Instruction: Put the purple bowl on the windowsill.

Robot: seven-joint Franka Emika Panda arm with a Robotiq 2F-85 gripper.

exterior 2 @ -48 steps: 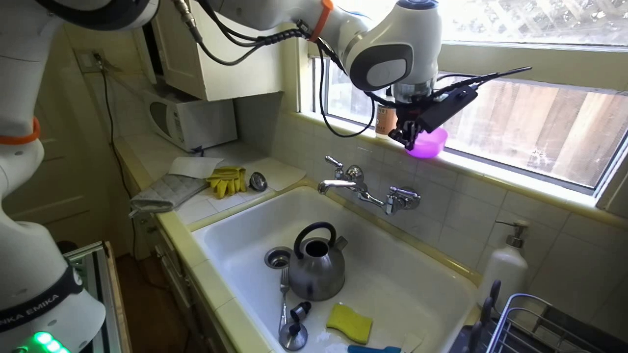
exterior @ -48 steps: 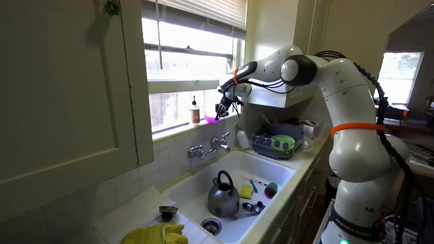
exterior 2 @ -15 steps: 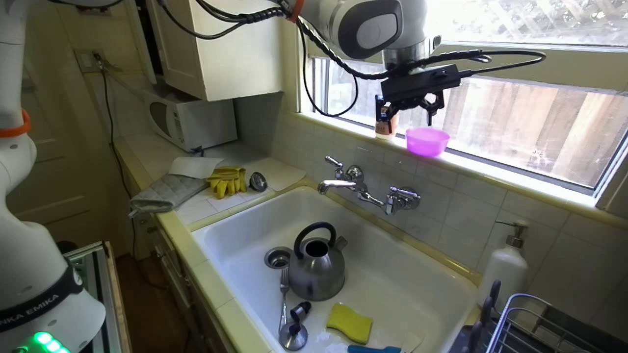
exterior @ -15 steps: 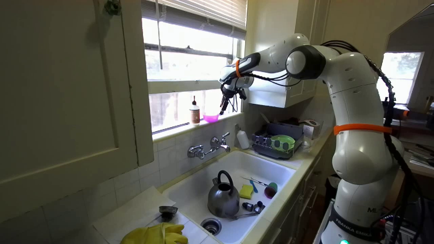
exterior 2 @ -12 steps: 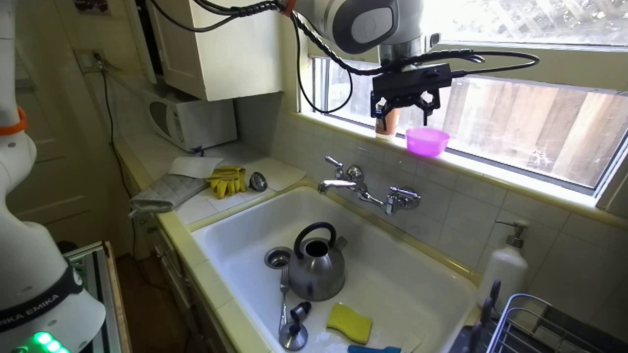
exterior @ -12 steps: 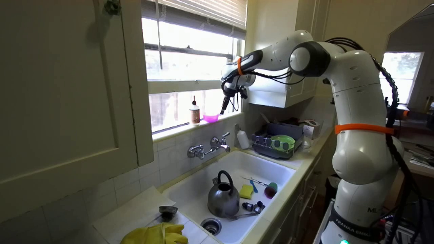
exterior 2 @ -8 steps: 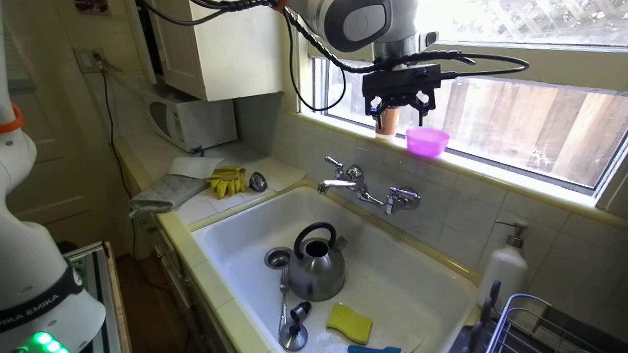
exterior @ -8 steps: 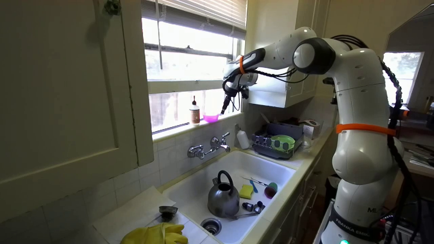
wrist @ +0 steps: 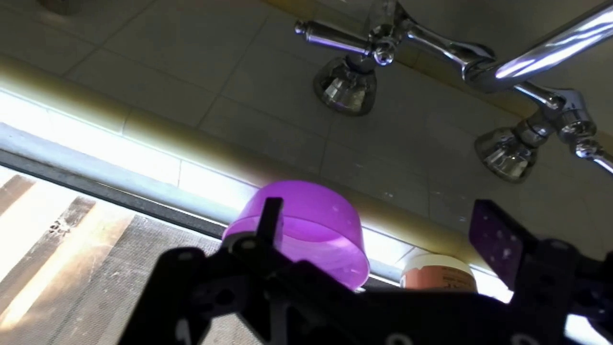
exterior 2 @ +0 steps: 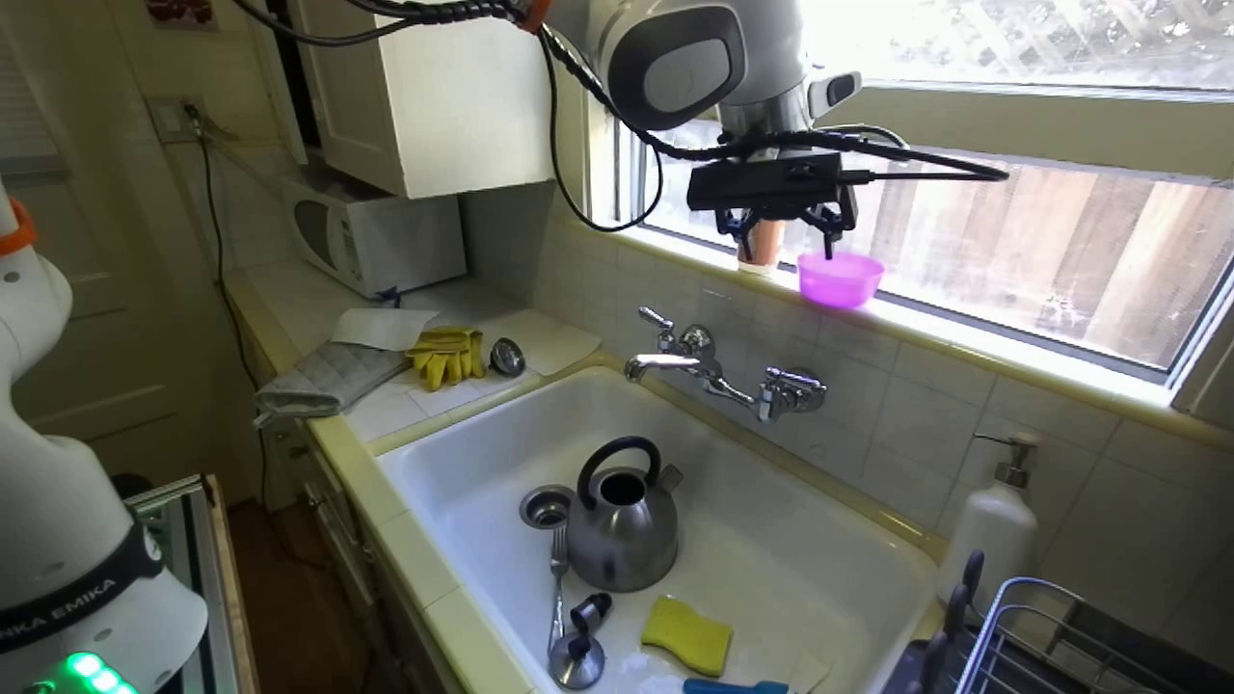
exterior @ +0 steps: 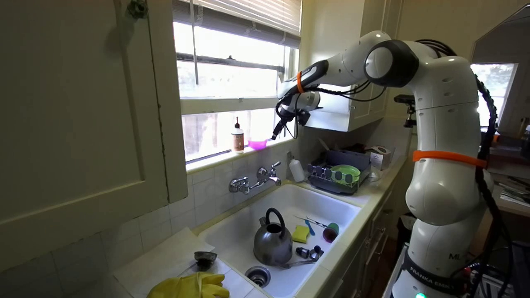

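Note:
The purple bowl [exterior 2: 846, 282] stands upright on the white windowsill [exterior 2: 1012, 345]; both exterior views show this bowl [exterior: 257, 145]. My gripper [exterior 2: 786, 251] hangs on the room side of the sill, its fingers spread wide with nothing between them. One fingertip overlaps the bowl's near rim in that picture, and whether they touch I cannot tell. In the wrist view the gripper [wrist: 377, 213] shows a broad gap. Behind its left finger lies the bowl [wrist: 311, 203], partly covered by that finger. The windowsill [wrist: 143, 158] runs diagonally past it.
A brown-labelled pump bottle [exterior: 237, 140] stands on the sill beside the bowl. Below are the wall faucet [exterior 2: 704, 371] and the sink, holding a steel kettle [exterior 2: 625, 545], a yellow sponge [exterior 2: 686, 634] and utensils. A dish rack [exterior: 335, 184] is at the sink's end.
Three seconds ago my gripper was at the bowl's side and the bowl leaned. Since then the gripper has come off, turned, spread and drawn back from the window; the bowl now sits level.

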